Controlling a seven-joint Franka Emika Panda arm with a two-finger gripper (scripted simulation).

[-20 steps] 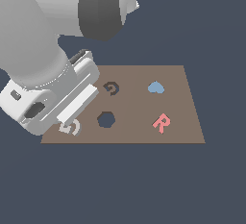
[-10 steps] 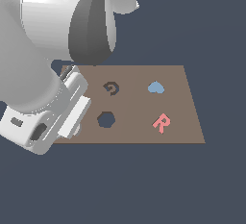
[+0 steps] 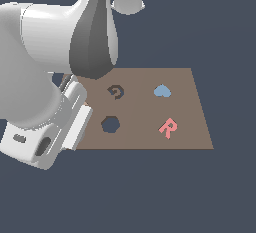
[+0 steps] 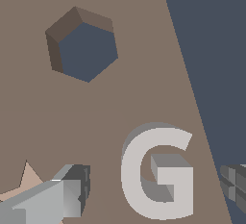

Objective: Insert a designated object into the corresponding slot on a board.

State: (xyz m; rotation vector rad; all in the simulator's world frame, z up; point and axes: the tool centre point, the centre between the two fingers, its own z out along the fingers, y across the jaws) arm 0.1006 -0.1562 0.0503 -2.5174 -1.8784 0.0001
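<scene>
Pick-up stage, nothing inserted yet.
Gripper [image 4: 153, 194] spread wide, straddling flat pale grey letter G [image 4: 156, 172] on brown rectangular board [image 3: 190, 102]; dark G-shaped slot [image 3: 116, 91] empty.

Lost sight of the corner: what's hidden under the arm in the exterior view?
The wrist view shows the grey G flat on the board, between the open fingers, beside a tan star. The exterior view shows neither.

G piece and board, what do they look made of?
Letter G: pale grey, matte, uniformly shaded like moulded plastic; it's a render, so uncertain. Board: flat brown, matte, no grain visible; could pass for painted wood or plastic. Hexagonal hole shows plain cut walls.
</scene>
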